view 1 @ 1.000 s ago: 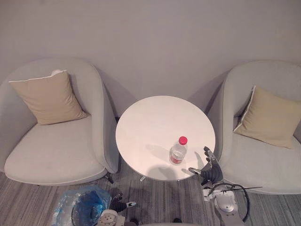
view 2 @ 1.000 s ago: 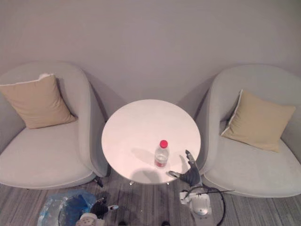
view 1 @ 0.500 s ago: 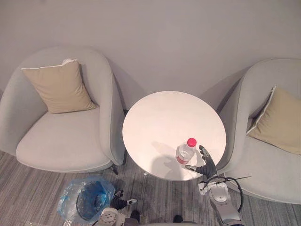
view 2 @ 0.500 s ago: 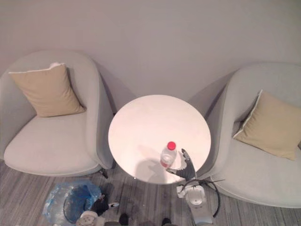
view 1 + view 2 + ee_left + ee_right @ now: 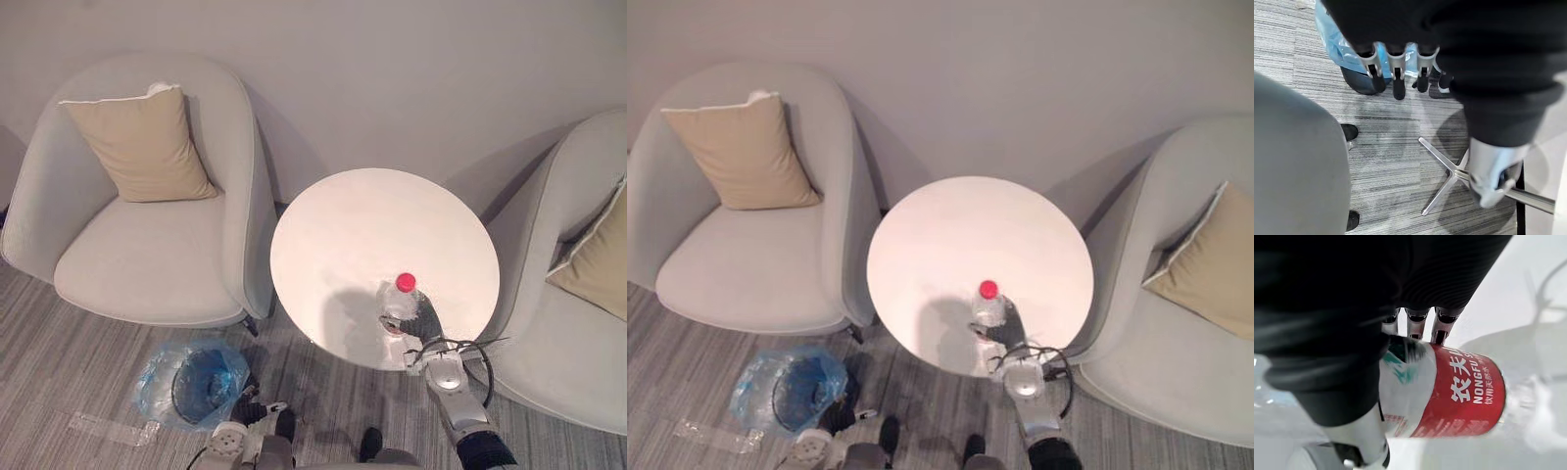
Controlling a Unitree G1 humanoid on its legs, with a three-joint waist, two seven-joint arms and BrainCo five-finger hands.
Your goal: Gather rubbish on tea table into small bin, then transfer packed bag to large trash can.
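A clear bottle [image 5: 400, 304] with a red cap [image 5: 406, 283] and a red label is standing upright on the round white tea table [image 5: 372, 215], close to the table's near edge and toward its right side. The right hand [image 5: 425, 323] is reaching in over that near edge and is pressing against the bottle's near right side. In the right wrist view the label is lying right against the palm, but it is hiding enough of the hand that it is not possible to tell whether the hand is clamped on the bottle or merely resting against it. The left hand [image 5: 1396, 63] is hanging low over the striped grey carpet [image 5: 59, 362], its fingers [image 5: 1397, 81] relaxed, apart and holding nothing. Just beyond it, the small bin [image 5: 199, 390], lined with a blue bag, is sitting on the carpet off the table's near left edge. A grey armchair [image 5: 147, 264] with a tan cushion [image 5: 137, 145] is flanking the table's left edge, and another armchair [image 5: 568, 333] with its own cushion [image 5: 598, 257] is flanking the right.
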